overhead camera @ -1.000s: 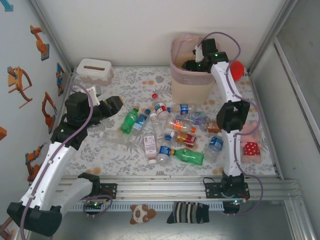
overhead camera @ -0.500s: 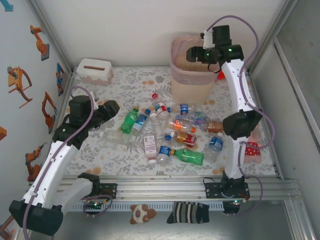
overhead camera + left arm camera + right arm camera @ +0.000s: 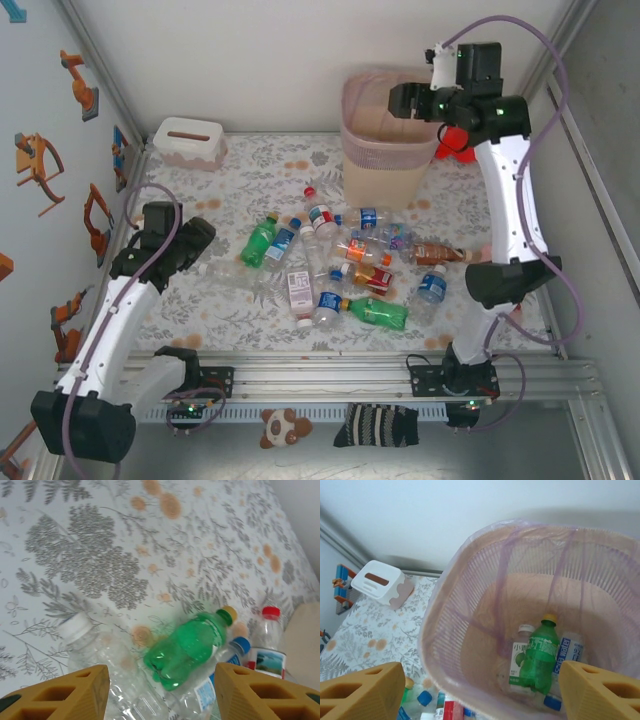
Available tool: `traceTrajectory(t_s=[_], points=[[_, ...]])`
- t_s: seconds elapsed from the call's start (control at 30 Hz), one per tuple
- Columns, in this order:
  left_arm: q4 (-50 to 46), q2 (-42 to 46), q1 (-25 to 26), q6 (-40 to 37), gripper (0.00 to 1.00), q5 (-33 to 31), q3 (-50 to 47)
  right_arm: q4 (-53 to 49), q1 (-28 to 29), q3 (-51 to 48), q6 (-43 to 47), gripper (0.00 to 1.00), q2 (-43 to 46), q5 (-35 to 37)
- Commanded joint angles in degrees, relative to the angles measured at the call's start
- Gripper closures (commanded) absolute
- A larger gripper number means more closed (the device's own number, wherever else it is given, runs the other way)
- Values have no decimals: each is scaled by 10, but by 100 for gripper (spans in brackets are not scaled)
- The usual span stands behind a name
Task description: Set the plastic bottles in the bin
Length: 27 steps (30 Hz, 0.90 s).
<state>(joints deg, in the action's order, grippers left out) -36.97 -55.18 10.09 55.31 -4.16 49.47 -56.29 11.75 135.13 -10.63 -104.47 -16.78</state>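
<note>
As bottles (image 3: 378, 313) clutter the mat (image 3: 255, 160), red toy (image 3: 458, 141) beside bin (image 3: 385, 170)

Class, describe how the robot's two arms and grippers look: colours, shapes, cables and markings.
The left arm and right arm have white links, black joint housings and a greyish-purple cable looping alongside. Small green lights glow on the right arm's black housings. The left gripper and right gripper have mustard-yellow fingers with triangular cut-outs.
</note>
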Motion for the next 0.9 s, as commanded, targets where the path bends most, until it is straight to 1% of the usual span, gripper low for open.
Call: traceTrajectory(t_s=[0.0, 0.17, 0.33, 0.5, 0.63, 0.8, 0.87], points=[[-16, -10, -28, 26, 43, 3, -17, 5, 4, -31, 9, 21, 41, 14], [18, -53, -84, -3, 43, 88, -33, 10, 5, -86, 10, 21, 90, 25], [42, -125, -139, -45, 44, 168, -35, 15, 5, -132, 11, 21, 128, 35], [63, -200, -194, -64, 44, 239, -36, 14, 4, -163, 16, 21, 150, 41], [76, -249, -215, -56, 46, 260, -39, 12, 5, -182, 19, 21, 165, 51], [97, -297, -219, -33, 47, 277, -46, 12, 4, -194, 17, 21, 179, 54], [108, -314, -219, -24, 46, 284, -49, 12, 5, -198, 17, 21, 184, 56]])
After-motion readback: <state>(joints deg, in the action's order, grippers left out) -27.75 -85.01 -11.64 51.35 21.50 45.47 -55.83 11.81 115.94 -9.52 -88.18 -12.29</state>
